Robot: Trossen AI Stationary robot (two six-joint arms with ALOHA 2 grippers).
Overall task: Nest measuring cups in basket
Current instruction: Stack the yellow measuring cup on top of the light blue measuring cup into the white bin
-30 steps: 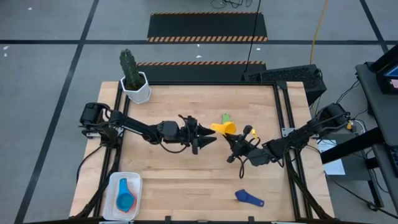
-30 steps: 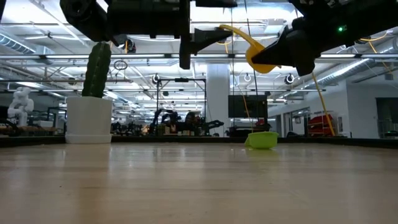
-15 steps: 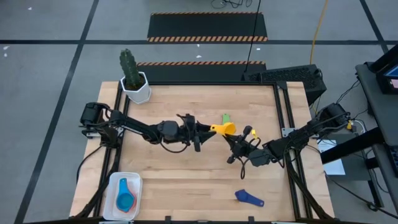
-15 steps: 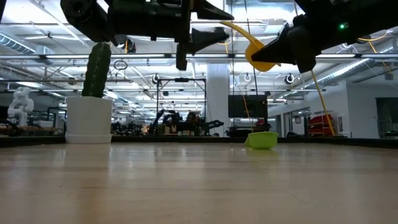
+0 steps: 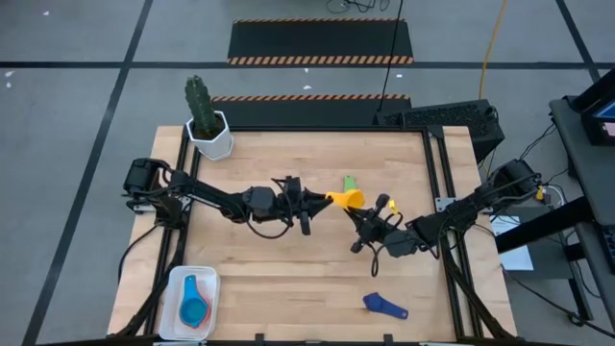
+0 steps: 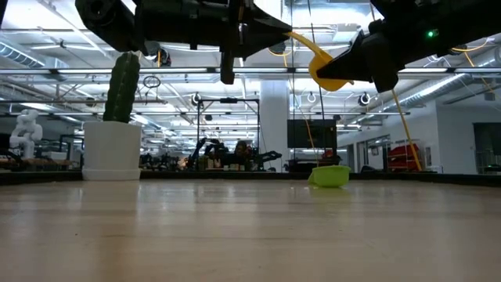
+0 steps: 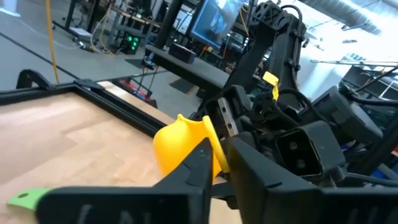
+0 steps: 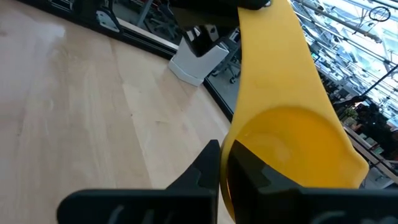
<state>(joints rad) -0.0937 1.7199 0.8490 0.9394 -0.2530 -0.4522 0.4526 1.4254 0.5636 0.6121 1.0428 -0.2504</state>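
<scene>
Jaws of the left gripper (image 5: pixel 315 200) close on the handle of the yellow cup (image 5: pixel 350 198), held in mid-air above the table (image 5: pixel 288 279); the right gripper (image 5: pixel 363 223) clamps its bowl. Handle runs toward the left arm; the basket (image 5: pixel 174 281) lies on that side.

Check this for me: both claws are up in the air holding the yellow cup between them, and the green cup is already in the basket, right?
Not quite. The green cup lies on the table, not in the basket, as the high view shows. The rest holds: the left claw and right claw hold the yellow cup aloft.
</scene>
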